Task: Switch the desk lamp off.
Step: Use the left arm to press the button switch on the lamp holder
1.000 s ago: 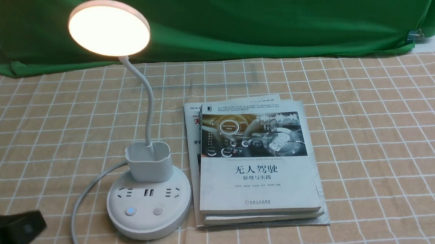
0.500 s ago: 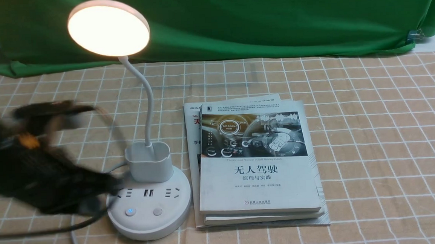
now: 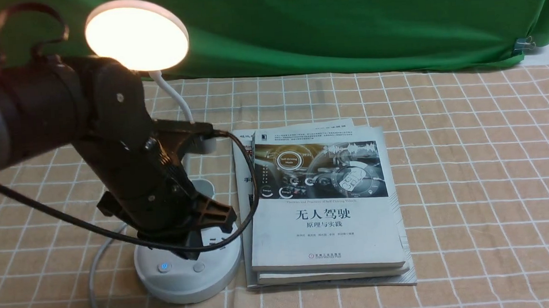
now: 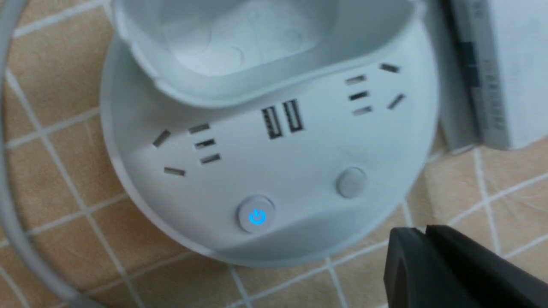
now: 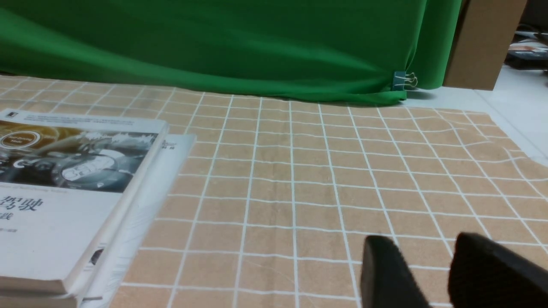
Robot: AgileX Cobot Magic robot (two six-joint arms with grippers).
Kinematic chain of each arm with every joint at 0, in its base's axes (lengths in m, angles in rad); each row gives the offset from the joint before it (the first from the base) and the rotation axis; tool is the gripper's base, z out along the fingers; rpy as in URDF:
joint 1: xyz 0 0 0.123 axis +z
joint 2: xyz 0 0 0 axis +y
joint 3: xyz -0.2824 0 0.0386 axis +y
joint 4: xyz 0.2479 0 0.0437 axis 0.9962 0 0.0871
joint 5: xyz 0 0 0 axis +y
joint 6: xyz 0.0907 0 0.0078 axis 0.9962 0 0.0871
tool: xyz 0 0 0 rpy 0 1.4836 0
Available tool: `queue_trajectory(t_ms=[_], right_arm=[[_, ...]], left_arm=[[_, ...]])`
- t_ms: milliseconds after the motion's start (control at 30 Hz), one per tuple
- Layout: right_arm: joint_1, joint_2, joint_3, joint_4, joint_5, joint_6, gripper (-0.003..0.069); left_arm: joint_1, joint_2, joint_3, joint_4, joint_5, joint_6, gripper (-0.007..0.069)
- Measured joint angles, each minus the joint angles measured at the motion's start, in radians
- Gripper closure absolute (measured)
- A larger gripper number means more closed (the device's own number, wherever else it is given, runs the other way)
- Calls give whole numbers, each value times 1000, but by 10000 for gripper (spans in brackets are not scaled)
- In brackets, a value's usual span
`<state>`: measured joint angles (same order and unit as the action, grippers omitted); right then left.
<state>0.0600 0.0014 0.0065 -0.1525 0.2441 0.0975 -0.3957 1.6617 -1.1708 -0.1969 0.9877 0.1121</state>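
The white desk lamp stands left of centre, its disc head [image 3: 136,35] glowing. Its round base [image 3: 187,281] carries a blue-lit power button [image 3: 165,267] and a plain grey button [image 3: 198,267]. My left gripper [image 3: 192,250] hovers low over the base, hiding the cup holder and most of the sockets. In the left wrist view the base [image 4: 274,171], the blue button [image 4: 256,216], the grey button [image 4: 351,182] and the cup holder [image 4: 257,42] show. My left gripper [image 4: 421,231] is shut and empty, beside the base's rim. My right gripper [image 5: 423,246] is open and empty above the cloth.
A stack of books [image 3: 325,208] lies right beside the lamp base, and also shows in the right wrist view [image 5: 64,192]. The lamp's white cable [image 3: 94,279] loops off to the left. A green backdrop [image 3: 342,21] closes the back. A checked cloth [image 3: 472,185] covers the table.
My left arm has swung in from the lower left and now stands over the lamp base. The lamp head stays lit.
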Motion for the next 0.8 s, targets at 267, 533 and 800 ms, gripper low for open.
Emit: queue_trajectory(t_ms=[267, 533, 800], right_arm=[[0, 0, 0, 0, 0, 0, 417], [0, 0, 0, 0, 0, 0, 417], [0, 0, 0, 0, 0, 0, 417]], left_arm=[[1, 57, 0, -21, -18, 11, 608], [1, 133, -4, -28, -30, 23, 608], [2, 144, -18, -28, -17, 25, 608]])
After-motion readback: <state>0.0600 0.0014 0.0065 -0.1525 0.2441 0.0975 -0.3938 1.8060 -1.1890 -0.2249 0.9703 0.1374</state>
